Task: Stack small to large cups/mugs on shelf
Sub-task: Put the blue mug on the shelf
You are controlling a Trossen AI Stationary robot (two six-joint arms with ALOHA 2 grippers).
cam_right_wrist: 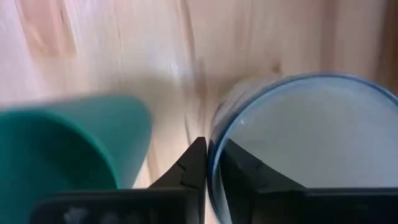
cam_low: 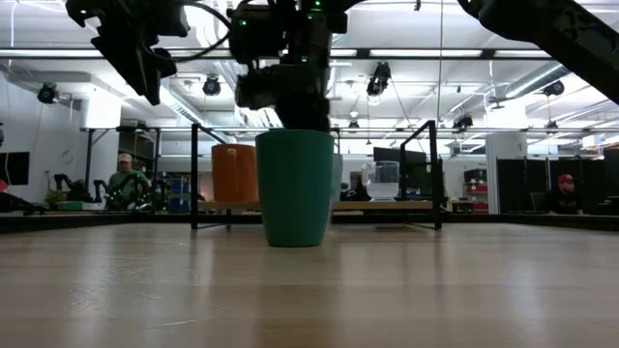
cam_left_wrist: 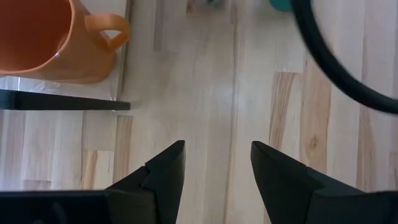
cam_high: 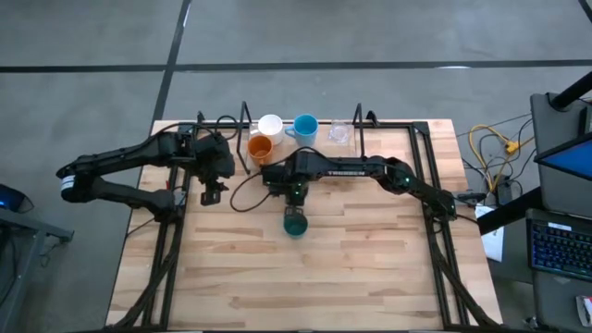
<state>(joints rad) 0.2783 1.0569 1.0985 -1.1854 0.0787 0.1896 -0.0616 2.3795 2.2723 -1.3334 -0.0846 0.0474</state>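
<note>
A dark teal-green cup (cam_high: 294, 223) stands upright on the tabletop, also in the low view (cam_low: 294, 188). My right gripper (cam_high: 294, 191) is just behind it, shut on the rim of a whitish cup with a bluish rim (cam_right_wrist: 305, 143), which the gripper hides from above. A white cup (cam_high: 270, 125), a light blue mug (cam_high: 305, 127), an orange mug (cam_high: 260, 146) and a clear glass (cam_high: 339, 132) stand on the shelf (cam_high: 319, 148) at the far edge. My left gripper (cam_high: 212, 194) hangs open and empty left of the shelf's near edge. My right gripper pinches the whitish cup's rim (cam_right_wrist: 211, 146) on the side toward the teal cup. One finger (cam_right_wrist: 244, 169) is inside the cup and the other (cam_right_wrist: 194, 167) outside. The fingers come from above, pointing down. Whether the cup's base is on the table, I cannot tell.
The shelf's black wire loops (cam_high: 245, 116) rise at its ends. A black cable (cam_high: 242, 190) loops over the table between the arms and crosses the left wrist view (cam_left_wrist: 336, 68). Black frame rails (cam_high: 435, 185) run along the table's sides. People sit in the room beyond (cam_low: 123, 179).
</note>
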